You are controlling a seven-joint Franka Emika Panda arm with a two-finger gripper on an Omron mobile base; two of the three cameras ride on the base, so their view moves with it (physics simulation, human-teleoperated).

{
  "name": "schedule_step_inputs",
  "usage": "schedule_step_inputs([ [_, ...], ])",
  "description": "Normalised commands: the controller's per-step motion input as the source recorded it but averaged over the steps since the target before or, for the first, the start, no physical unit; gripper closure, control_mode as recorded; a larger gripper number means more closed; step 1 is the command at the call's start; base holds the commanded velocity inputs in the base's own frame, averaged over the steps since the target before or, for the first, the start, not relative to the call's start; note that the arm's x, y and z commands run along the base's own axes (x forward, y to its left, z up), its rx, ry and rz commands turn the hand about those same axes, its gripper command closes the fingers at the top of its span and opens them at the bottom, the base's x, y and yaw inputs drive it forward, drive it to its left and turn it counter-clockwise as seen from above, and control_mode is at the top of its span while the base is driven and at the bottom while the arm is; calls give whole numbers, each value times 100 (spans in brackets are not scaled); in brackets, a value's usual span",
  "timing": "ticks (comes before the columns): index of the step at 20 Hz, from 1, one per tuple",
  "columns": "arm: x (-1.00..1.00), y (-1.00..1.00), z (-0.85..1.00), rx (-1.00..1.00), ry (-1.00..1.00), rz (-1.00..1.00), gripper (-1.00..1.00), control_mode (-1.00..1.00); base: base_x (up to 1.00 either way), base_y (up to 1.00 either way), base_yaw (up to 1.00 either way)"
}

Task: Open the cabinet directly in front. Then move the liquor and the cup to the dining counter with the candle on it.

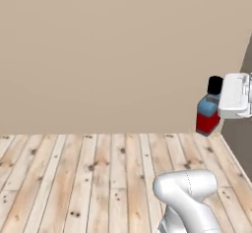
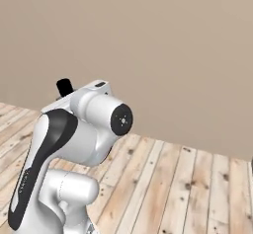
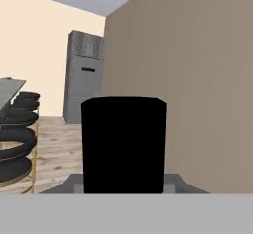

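The liquor (image 1: 207,111), a squarish bottle with a blue top, red lower label and black cap, hangs in the air above the plank floor at the right of the left base view. My gripper (image 1: 222,103) reaches in from the right and is shut on it, its white hand just beside the bottle. In the hand view the bottle's black cap (image 3: 123,144) stands large right in front of the camera. Its cap (image 2: 64,86) pokes out behind my arm in the right base view. The cabinet, the cup and the candle are out of view.
A plain beige wall (image 1: 113,50) stands close ahead over wooden floor planks (image 1: 83,178). A dark grey panel (image 1: 242,133) runs along the right. The hand view shows a tall grey appliance (image 3: 84,80), black round stools (image 3: 17,144) and a pale grey top's corner (image 3: 10,87).
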Motion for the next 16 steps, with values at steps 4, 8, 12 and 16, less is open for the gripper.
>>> schedule_step_inputs([
  [4,0,0,0,0,0,0,100,100,47,19,53],
  [8,0,0,0,0,0,0,100,100,41,27,55],
  [12,0,0,0,0,0,0,100,100,35,30,56],
  [16,0,0,0,0,0,0,100,100,42,27,56],
])
